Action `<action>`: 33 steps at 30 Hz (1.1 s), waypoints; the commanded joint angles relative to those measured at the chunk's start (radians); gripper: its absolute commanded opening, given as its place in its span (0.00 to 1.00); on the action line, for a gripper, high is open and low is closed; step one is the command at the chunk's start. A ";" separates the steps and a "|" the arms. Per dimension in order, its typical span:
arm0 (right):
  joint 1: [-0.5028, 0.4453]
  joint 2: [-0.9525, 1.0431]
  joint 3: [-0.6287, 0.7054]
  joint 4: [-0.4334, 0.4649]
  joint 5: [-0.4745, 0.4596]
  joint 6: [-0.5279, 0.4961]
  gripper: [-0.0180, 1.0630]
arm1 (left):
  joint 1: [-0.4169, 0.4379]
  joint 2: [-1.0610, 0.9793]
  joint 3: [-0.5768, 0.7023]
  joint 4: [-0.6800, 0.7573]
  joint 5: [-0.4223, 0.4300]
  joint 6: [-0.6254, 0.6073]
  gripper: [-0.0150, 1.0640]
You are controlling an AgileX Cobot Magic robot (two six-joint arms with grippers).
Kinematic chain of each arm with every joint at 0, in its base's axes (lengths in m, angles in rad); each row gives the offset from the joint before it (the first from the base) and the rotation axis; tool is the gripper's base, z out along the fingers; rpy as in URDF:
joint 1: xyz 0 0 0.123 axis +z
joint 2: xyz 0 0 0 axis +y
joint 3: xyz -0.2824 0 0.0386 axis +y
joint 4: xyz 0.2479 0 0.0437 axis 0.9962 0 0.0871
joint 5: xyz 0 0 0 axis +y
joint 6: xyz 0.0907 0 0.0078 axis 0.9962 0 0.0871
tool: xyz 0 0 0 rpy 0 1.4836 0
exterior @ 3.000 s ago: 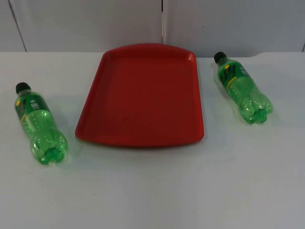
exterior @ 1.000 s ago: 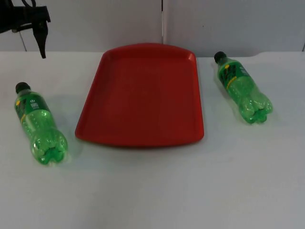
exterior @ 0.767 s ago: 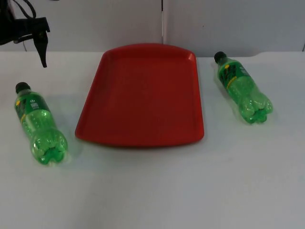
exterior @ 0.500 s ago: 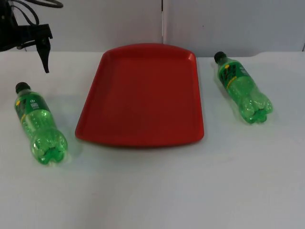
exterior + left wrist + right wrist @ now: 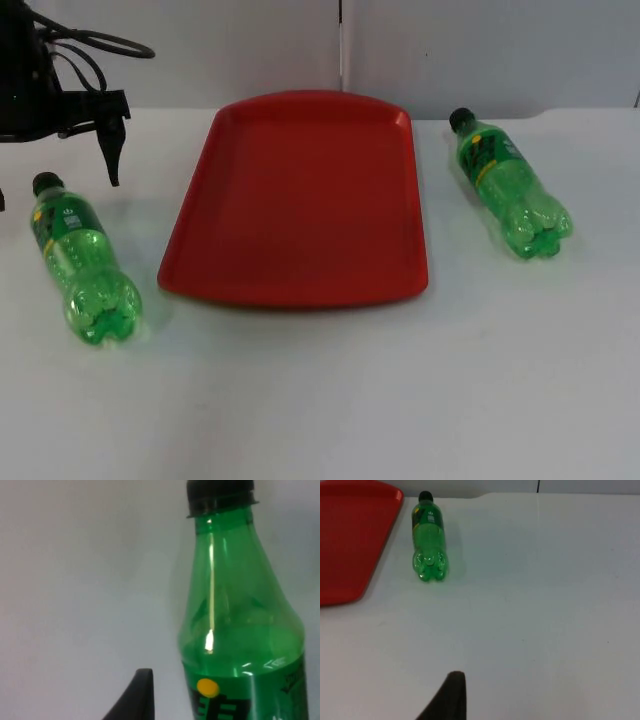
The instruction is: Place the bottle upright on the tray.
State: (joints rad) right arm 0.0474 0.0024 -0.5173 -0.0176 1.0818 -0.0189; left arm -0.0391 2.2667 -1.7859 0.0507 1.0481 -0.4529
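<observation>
White bench (image 5: 320, 400) runs bare across the near part of the top view. Next in depth, at the left side, a green plastic bottle (image 5: 82, 262) lies on its side, its base toward the camera and its black cap pointing away toward the partition wall (image 5: 480, 50); a dark label with a yellow dot wraps its upper body. The red tray (image 5: 300, 200) lies flat in the middle of the bench, nothing on it, and reaches back almost to the wall. A second green bottle (image 5: 512, 187) lies on its side to the right of the tray, apart from its edge, cap likewise pointing away.

Farther back on the left, the left gripper (image 5: 55, 190) hangs over the cap end of the left bottle, not touching it; one black finger (image 5: 113, 155) points down just beyond and to the right of the cap. Its fingers stand spread with nothing between them. In the left wrist view the same bottle's neck and cap show close up. Whether the right gripper is open or closed cannot be told; its wrist view looks across the bench at the right bottle and a corner of the tray.
</observation>
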 commanded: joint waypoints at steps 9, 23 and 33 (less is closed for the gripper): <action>-0.006 -0.002 0.004 0.001 -0.005 0.003 0.99 | -0.025 0.000 -0.003 0.041 0.022 -0.052 0.99; -0.006 -0.002 0.004 0.001 -0.005 0.003 0.99 | -0.037 -0.108 0.229 -0.027 -0.228 -0.128 0.99; -0.006 -0.002 0.004 0.001 -0.005 0.003 0.99 | -0.029 -0.104 0.235 0.034 -0.198 -0.157 0.99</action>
State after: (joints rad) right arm 0.0474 0.0024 -0.5173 -0.0176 1.0818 -0.0189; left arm -0.0683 2.1700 -1.5543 0.0748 0.8527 -0.5887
